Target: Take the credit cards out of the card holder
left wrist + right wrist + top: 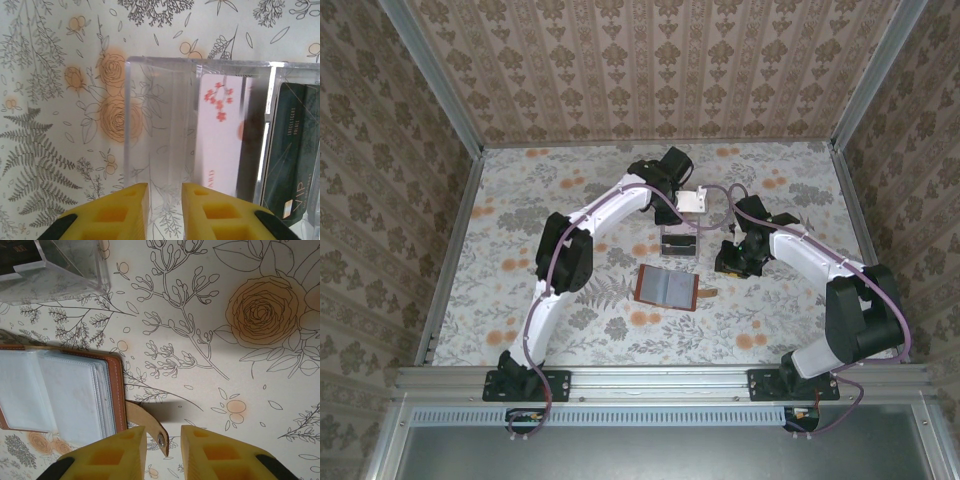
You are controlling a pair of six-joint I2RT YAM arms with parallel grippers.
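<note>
The brown card holder (pixel 666 288) lies open on the floral table, its clear inner sleeves (pixel 60 390) facing up and its strap tab (pixel 150 425) sticking out to the right. Two credit cards sit in a clear tray (pixel 678 243): a white card with red blossoms (pixel 220 140) and a dark card (pixel 292 150). My left gripper (pixel 165 200) hovers over the tray's left compartment, jaws a little apart with nothing between them. My right gripper (pixel 163 445) hangs over the strap tab's end, jaws apart and not clamped on it.
The clear tray (pixel 65 270) stands just behind the card holder, between the two arms. Wallpapered walls and metal rails (pixel 450 250) close in the table on three sides. Bare floral tabletop (pixel 800 180) stretches to the right and left.
</note>
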